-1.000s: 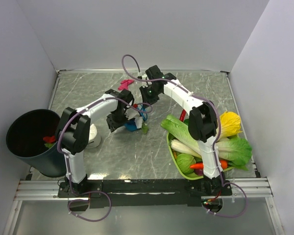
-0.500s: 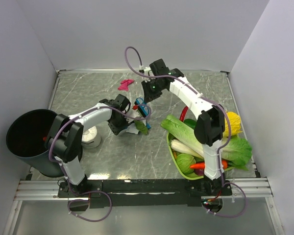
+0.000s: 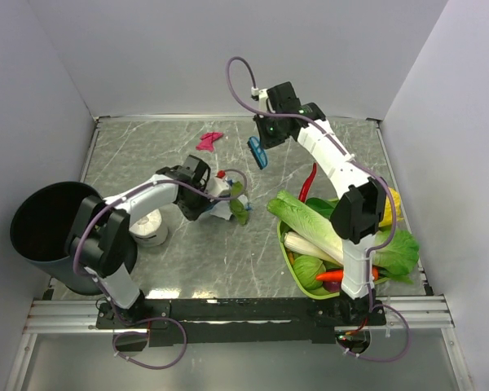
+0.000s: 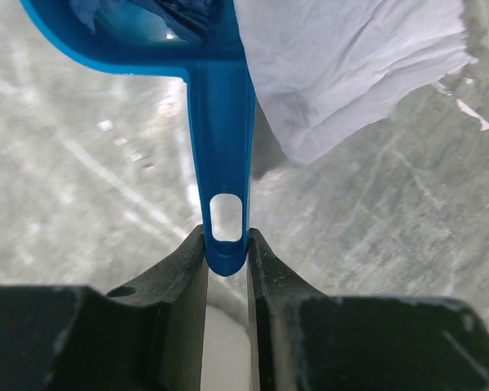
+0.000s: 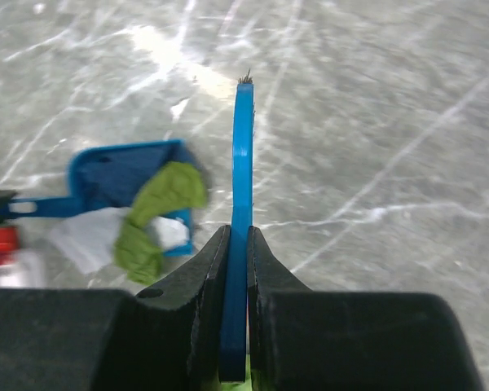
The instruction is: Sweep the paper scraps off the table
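Blue dustpan [image 4: 220, 122] pinched by handle in L gripper [image 4: 226, 240], paper scraps [image 4: 342, 73] in it just ahead, R gripper [image 5: 236, 236] clamping brush [image 5: 243, 147]

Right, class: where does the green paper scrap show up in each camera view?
Top external: the green paper scrap sits just left of centre.
Left wrist: not in it.
Right wrist: lower left, draped over the blue dustpan.
Shared landmark: the white paper beside it.

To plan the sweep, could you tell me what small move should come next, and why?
Probably lift the dustpan in the left gripper and carry it left toward the bin: the scraps are in it, and the brush hangs above the table.
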You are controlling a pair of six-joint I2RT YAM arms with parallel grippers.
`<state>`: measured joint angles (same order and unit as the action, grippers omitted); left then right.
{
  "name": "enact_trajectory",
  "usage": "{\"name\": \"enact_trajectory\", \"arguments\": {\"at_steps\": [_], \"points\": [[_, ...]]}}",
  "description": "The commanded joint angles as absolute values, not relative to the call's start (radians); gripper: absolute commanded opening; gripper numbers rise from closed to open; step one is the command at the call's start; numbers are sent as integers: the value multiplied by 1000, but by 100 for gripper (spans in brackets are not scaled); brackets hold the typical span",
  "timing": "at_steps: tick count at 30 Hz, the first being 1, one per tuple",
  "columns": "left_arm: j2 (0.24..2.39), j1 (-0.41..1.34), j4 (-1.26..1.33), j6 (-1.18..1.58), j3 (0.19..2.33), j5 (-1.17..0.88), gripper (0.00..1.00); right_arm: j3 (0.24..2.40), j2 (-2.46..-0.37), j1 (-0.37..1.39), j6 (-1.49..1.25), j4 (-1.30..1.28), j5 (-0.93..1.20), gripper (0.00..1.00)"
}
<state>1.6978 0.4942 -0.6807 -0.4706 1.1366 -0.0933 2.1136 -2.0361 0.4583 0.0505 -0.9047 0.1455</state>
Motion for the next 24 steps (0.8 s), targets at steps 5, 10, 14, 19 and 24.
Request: {"name": "enact_trajectory", "arguments": {"at_steps": [5,10,14,19,24], "points": [[1508,430,-661,-495,1129,-153,1,2140,-2054,422,32,-865,45,0],[1428,403,-658,-503,1111,-126,1,2154,-2082,403,22,-865,29,0],[1399,289,-719,-450,1169,-164,1,2148,-2097,399,8,-864,51,0],[1344,183,-756,-445,1187,-198,1,2135,-2108,400,2,-864,78,0],[1295,152,-785,-446,1209,-178,1,2138,-2115,399,2,-865,94,0]]}}
